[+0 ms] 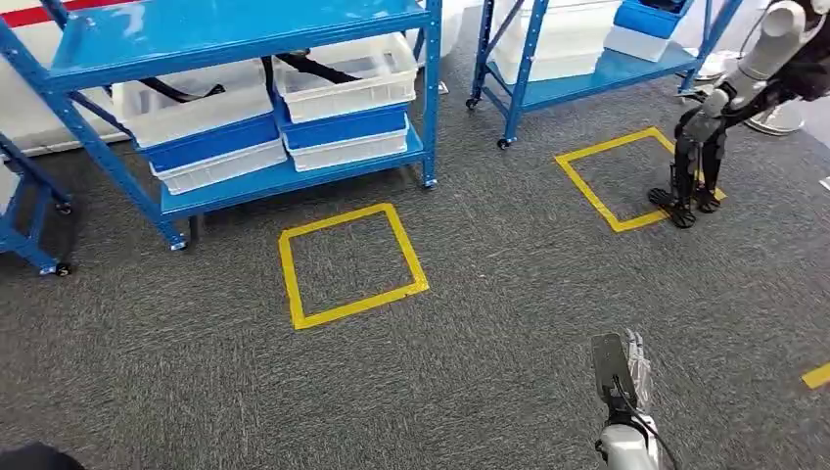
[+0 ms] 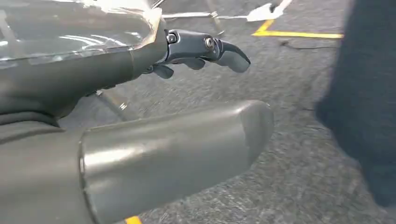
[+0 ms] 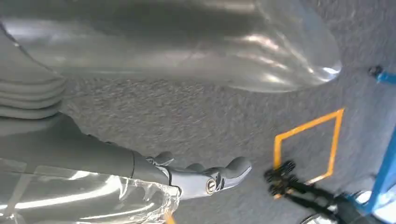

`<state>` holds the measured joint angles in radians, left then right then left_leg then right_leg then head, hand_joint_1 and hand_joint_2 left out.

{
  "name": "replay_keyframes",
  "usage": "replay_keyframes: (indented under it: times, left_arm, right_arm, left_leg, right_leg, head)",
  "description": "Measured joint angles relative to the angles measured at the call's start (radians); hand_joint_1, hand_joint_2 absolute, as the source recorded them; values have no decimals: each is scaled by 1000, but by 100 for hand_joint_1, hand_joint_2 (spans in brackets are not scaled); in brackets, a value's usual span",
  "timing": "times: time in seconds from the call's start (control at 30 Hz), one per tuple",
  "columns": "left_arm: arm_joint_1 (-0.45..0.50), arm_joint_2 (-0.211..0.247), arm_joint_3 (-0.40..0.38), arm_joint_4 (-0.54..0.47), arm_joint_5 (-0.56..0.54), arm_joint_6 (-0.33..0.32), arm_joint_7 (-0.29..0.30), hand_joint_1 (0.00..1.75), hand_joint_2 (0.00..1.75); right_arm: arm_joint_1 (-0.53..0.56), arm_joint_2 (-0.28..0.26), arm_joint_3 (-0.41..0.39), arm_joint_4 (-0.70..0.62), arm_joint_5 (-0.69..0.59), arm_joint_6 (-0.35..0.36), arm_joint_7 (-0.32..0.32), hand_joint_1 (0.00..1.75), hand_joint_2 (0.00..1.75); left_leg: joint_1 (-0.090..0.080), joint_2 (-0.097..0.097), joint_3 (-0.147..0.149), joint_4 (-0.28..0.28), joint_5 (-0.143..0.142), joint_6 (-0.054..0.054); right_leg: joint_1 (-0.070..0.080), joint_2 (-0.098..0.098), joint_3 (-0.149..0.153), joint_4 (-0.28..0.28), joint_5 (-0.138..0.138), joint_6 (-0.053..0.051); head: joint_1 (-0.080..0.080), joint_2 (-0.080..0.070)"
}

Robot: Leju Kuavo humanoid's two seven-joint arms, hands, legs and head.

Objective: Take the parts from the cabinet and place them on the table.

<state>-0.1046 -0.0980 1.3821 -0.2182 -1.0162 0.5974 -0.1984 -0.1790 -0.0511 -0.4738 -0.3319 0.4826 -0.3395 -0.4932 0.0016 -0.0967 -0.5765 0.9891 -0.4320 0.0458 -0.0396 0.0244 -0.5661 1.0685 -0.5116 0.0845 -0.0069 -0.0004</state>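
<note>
Long black parts (image 1: 311, 67) lie in a white bin (image 1: 345, 76) on the blue cabinet's (image 1: 245, 29) lower shelf. More black parts (image 1: 181, 91) lie in the white bin (image 1: 191, 110) to its left. My right hand (image 1: 619, 377) hangs low over the carpet at the bottom of the head view, far from the cabinet, holding nothing. In the right wrist view that hand (image 3: 93, 158) has its fingers (image 3: 219, 175) stretched out, apart from the thumb (image 3: 187, 42). My left hand (image 2: 140, 140) also holds nothing, its dark fingers (image 2: 210, 46) extended away from the thumb.
Blue and white bins are stacked under the two part bins. A yellow taped square (image 1: 350, 264) marks the carpet before the cabinet, with another (image 1: 626, 176) to the right. Another robot (image 1: 729, 98) stands on that second square. A second blue rack (image 1: 587, 69) stands behind.
</note>
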Motion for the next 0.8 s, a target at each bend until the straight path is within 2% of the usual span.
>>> replay_keyframes:
  times: [0.03, 0.07, 0.1, 0.17, 0.2, 0.23, 0.27, 0.3, 0.33, 0.37, 0.4, 0.43, 0.47, 0.5, 0.53, 0.57, 0.6, 0.67, 0.7, 0.73, 0.77, 0.8]
  left_arm:
    - [1, 1, 0, 0, 0, 0, -4, 0, 0]
    - [0, 2, 0, 0, 1, 0, -6, 0, 0]
    - [1, 0, 0, 0, 2, 0, -9, 0, 0]
    - [9, 0, 1, 0, 3, 0, -13, 0, 0]
    - [11, 0, 1, 0, 3, 0, -13, 0, 0]
    - [11, 0, 2, 0, 4, 0, -14, 0, 0]
    - [9, 1, 2, 0, 4, 0, -14, 0, 0]
    - [7, 1, 2, 0, 4, 0, -14, 0, 0]
    - [5, 0, 2, 0, 4, -1, -14, 0, 0]
    - [5, -2, 3, 0, 4, -2, -14, 0, 0]
    - [6, -2, 3, 0, 5, -3, -15, 0, 0]
    - [6, -2, 4, 0, 5, -3, -15, 0, 0]
    - [7, -2, 6, 0, 5, -3, -15, 0, 0]
    - [7, -2, 6, 0, 5, -3, -15, 0, 0]
    - [5, -2, 6, 0, 3, -3, -15, 0, 0]
    - [0, 0, 6, 0, 0, -5, -15, 0, 0]
    - [-3, 0, 6, 0, -1, -8, -15, 0, 0]
    - [4, 2, 6, 0, -8, -14, -15, 0, 0]
    - [6, 3, 6, 0, -9, -14, -15, 0, 0]
    - [6, 0, 6, 0, -9, -15, -15, 0, 0]
    - [4, 0, 6, 0, -10, -15, -15, 0, 0]
    - [-1, 0, 6, 0, -10, -17, -15, 0, 0]
  right_arm:
    - [-1, 0, 0, 3, 2, -3, 5, 0, 0]
    - [-2, 1, 1, 5, 3, -4, 9, 0, 0]
    - [-1, -1, 1, 6, 3, -5, 11, 0, 0]
    - [-2, 2, 0, 7, 2, -7, 11, 0, 0]
    - [-3, 2, 0, 8, 2, -8, 11, 0, 0]
    - [-4, 2, 0, 8, 3, -8, 11, 0, 0]
    - [-2, 0, 0, 9, 2, -10, 11, 0, 0]
    - [0, -1, 0, 10, 3, -10, 11, 0, 0]
    - [3, -3, 0, 11, 3, -10, 12, 0, 0]
    - [5, -3, 0, 12, 3, -11, 14, 0, 0]
    - [5, -3, 0, 13, 4, -11, 17, 0, 0]
    - [5, -3, 0, 13, 6, -13, 21, 0, 0]
    - [5, -3, 0, 13, 10, -15, 27, 0, 0]
    - [5, -3, 0, 13, 15, -19, 35, 0, 0]
    - [5, -4, 0, 14, 22, -24, 48, 0, 0]
    - [7, -3, 0, 18, 29, -29, 69, 0, 0]
    - [10, -6, 0, 23, 34, -34, 88, 0, 0]
    - [14, -1, 0, 35, 52, -48, 146, 0, 0]
    - [19, 5, 0, 40, 60, -56, 169, 0, 0]
    - [23, 6, 0, 45, 66, -61, 177, 0, 0]
    - [31, 7, 1, 52, 68, -64, 182, 0, 0]
    - [39, 5, 1, 58, 69, -65, 191, 0, 0]
  left_leg:
    - [-1, -13, -7, 14, -7, -10]
    - [-6, -24, -14, 26, -15, -18]
    - [-5, -30, -20, 24, -14, -20]
    - [1, -46, -24, 21, -7, -27]
    - [4, -36, -26, 28, -10, -28]
    - [-2, 25, -36, 51, -27, -34]
    - [0, 61, -62, 102, -59, -39]
    - [2, 81, -100, 177, -98, -43]
    - [3, 91, -142, 257, -131, -46]
    - [5, 95, -176, 321, -149, -47]
    - [6, 95, -186, 335, -143, -46]
    - [6, 95, -172, 305, -117, -43]
    - [5, 97, -136, 234, -76, -38]
    - [2, 113, -85, 142, -35, -29]
    - [-4, 159, -38, 62, -10, -17]
    - [-17, 191, -26, 33, -22, -18]
    - [-17, 172, -28, 35, -23, -15]
    - [-21, 149, -31, 31, -24, -11]
    - [-19, 132, -17, 10, -15, 0]
    - [-10, 120, -3, -8, 0, -1]
    - [-8, 110, -1, -12, 3, 7]
    - [-8, 94, -4, -12, 6, 10]
  right_leg:
    - [-7, 43, 17, -38, 4, 3]
    - [-2, 35, 15, -44, 5, -17]
    - [2, 21, 20, -39, 5, -32]
    - [6, 4, 20, -38, 9, -48]
    - [-5, -8, 20, -40, 13, -55]
    - [0, -13, 22, -40, 12, -56]
    - [1, -24, 22, -40, 12, -62]
    - [4, -35, 22, -40, 11, -64]
    - [7, -50, 21, -40, 9, -66]
    - [8, -65, 21, -40, 7, -69]
    - [10, -77, 21, -40, 6, -70]
    - [10, -89, 22, -40, 5, -71]
    - [11, -101, 25, -40, 3, -71]
    - [10, -113, 29, -42, 1, -70]
    - [11, -123, 34, -43, -2, -67]
    - [18, -135, 35, -40, -7, -60]
    - [16, -142, 35, -45, -8, -56]
    - [14, -171, 49, -56, -9, -48]
    - [17, -173, 61, -62, -9, -41]
    - [12, -110, 56, -48, -17, -40]
    - [11, -62, 38, -11, -40, -46]
    - [11, -40, 1, 63, -75, -55]
  head:
    - [2, 0]
    - [3, 0]
    - [0, 0]
    - [1, 0]
    - [1, 0]
    - [0, 0]
    - [-2, 0]
    - [-3, 0]
    - [-2, 0]
    - [-3, 0]
    - [-3, 0]
    - [-3, 0]
    - [-4, 0]
    - [-4, 0]
    - [-3, 0]
    - [-3, 0]
    - [-3, 0]
    - [-3, 0]
    - [-3, 0]
    - [0, 0]
    - [0, 0]
    - [2, 0]
